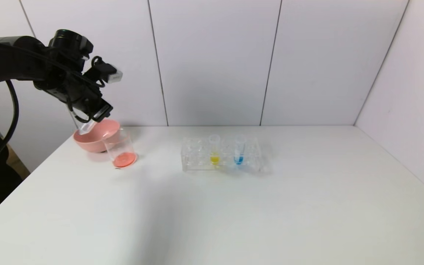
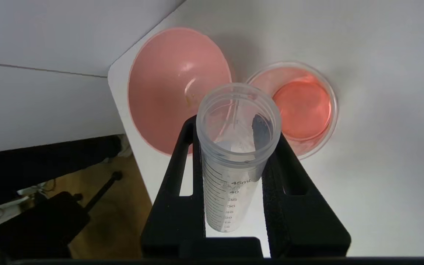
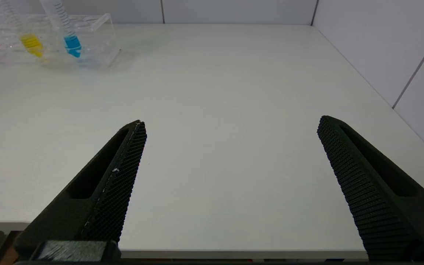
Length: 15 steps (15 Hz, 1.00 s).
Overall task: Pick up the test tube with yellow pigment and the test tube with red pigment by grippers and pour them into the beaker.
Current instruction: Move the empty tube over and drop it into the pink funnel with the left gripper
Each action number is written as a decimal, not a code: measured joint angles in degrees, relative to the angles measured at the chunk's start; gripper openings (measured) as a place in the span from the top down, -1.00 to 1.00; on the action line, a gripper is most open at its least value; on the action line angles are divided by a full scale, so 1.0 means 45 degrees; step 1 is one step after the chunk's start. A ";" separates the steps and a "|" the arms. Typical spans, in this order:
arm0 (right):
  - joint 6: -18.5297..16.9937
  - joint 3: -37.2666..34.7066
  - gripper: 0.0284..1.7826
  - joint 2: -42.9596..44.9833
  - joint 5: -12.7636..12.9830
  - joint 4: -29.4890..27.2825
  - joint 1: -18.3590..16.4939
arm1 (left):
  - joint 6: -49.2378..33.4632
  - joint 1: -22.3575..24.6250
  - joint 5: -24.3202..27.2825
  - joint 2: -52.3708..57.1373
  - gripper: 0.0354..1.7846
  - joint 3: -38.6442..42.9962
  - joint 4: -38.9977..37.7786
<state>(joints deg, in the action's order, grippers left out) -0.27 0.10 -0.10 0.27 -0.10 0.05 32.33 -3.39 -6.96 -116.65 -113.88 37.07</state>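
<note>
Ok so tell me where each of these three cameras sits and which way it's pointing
Head: high on the robot, facing forward and down at the white table; left arm shows.
Left wrist: behind the left gripper, shut on an emptied test tube, looking down at the pink bowl and beaker.
Right wrist: low by the table's near edge, open right gripper facing the rack.
Head and right wrist share the rack's yellow tube and blue tube.

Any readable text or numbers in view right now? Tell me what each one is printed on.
"45ml", then "40", "35", "30", "25", "20", "15", "10": graduation scale on the empty test tube held in the left gripper.
Scale marks on the yellow tube and the blue tube in the rack: too small to read.
Faint red marking on the rack's end: unreadable.
Beaker, pink bowl, right gripper: no text visible.
</note>
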 joint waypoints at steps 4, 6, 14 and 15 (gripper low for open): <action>0.0005 0.0000 -0.91 0.0000 -0.0005 0.0000 0.0000 | -0.2831 0.0436 0.0171 -0.0054 0.52 0.0152 -0.0688; 0.0000 0.0000 -0.91 0.0000 -0.0005 0.0000 0.0000 | -0.4129 0.0558 0.0098 -0.0084 0.52 0.0182 -0.0723; 0.0000 0.0000 -0.91 0.0000 0.0000 0.0000 0.0005 | -0.8544 0.1390 0.0550 -0.0068 0.52 0.2565 -0.3706; 0.0005 0.0000 -0.91 0.0000 0.0000 0.0000 0.0005 | -0.8924 0.1574 0.0992 -0.0127 0.52 0.2999 -0.4467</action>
<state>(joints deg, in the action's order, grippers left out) -0.24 0.10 -0.10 0.27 -0.10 0.07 -7.83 3.69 -2.50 -117.22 -100.39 16.97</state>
